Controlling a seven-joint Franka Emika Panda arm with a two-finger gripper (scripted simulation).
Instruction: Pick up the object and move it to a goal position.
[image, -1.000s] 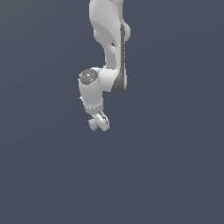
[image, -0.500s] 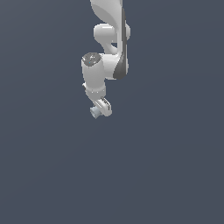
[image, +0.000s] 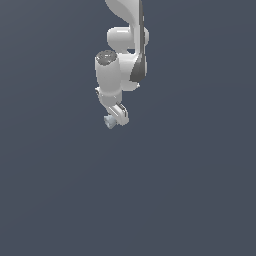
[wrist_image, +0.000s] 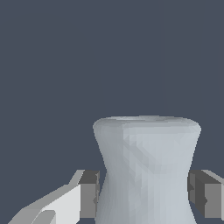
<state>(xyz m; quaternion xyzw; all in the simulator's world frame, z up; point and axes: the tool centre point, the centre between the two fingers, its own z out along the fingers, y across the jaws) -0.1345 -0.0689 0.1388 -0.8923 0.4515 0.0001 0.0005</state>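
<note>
The object (image: 108, 122) is a tiny pale grey-white spool, seen in the exterior view at the tip of the white arm. In the wrist view it (wrist_image: 146, 153) fills the lower middle, upright, with a narrowed waist and flared top. My gripper (image: 115, 120) is shut on it. In the wrist view the gripper (wrist_image: 146, 199) has its two grey pads (wrist_image: 89, 192) pressed against the spool's waist, one on each side. The spool's lower end is cut off by the picture's edge.
A flat, dark grey-blue ground (image: 190, 190) fills both views. No other object, container or edge shows. The arm's white links (image: 125, 45) come in from the top of the exterior view.
The gripper has moved up in the exterior view with the spool still held, and the arm's links have folded closer together.
</note>
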